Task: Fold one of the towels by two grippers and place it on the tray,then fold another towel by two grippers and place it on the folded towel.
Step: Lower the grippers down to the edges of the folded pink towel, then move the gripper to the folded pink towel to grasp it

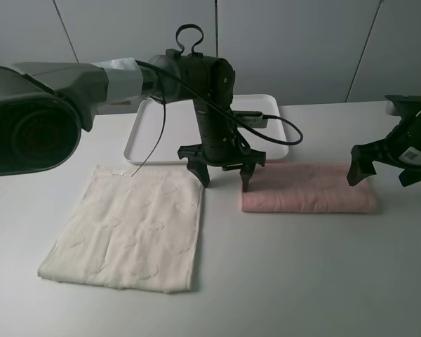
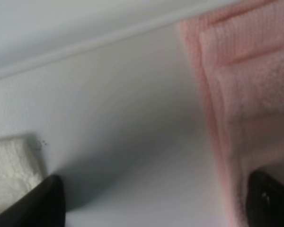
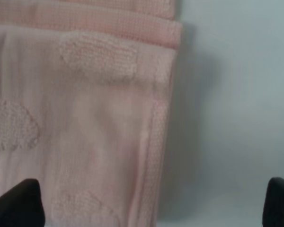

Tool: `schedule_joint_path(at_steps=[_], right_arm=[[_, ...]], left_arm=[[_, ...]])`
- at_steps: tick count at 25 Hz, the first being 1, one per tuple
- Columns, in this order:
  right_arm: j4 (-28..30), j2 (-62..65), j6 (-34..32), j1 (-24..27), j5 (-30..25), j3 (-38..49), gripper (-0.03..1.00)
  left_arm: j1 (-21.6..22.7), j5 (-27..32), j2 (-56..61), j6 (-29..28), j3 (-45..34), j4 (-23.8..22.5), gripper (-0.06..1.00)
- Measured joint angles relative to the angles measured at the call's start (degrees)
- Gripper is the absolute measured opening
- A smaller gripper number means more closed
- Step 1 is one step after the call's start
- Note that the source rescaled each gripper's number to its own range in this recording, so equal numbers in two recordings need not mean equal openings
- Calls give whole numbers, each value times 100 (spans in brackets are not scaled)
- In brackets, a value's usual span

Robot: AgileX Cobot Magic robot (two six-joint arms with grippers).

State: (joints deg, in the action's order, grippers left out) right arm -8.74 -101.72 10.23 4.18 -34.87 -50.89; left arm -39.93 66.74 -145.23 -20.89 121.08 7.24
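The pale pink towel (image 1: 309, 188) lies folded into a long strip on the table, right of centre and in front of the white tray (image 1: 137, 137). The cream towel (image 1: 126, 228) lies spread flat at the left. My left gripper (image 1: 224, 182) stands open and empty over the gap between the two towels, one finger (image 2: 42, 203) by the cream towel's corner (image 2: 9, 170), the other finger (image 2: 270, 203) at the pink towel's left end (image 2: 246, 85). My right gripper (image 1: 380, 179) is open and empty above the pink towel's right end (image 3: 85, 118), straddling its edge.
A large grey joint of the left arm fills the left foreground. A black cable (image 1: 284, 133) loops from the left arm over the tray's right side. The tray's rim (image 2: 109, 40) runs just behind the left gripper. Grey wall panels stand behind the table.
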Motion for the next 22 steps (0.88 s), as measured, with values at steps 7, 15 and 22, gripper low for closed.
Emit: schedule_joint_path(at_steps=[7, 15, 22], right_arm=[[199, -302, -99, 0, 196, -9, 100], [777, -605, -579, 0, 445, -9, 95], [710, -783, -751, 0, 466, -34, 90]], left_arm=[[0, 25, 0, -60, 0, -34, 99], [0, 80, 0, -118, 9, -148, 99], [0, 98, -4, -118, 9, -193, 99]])
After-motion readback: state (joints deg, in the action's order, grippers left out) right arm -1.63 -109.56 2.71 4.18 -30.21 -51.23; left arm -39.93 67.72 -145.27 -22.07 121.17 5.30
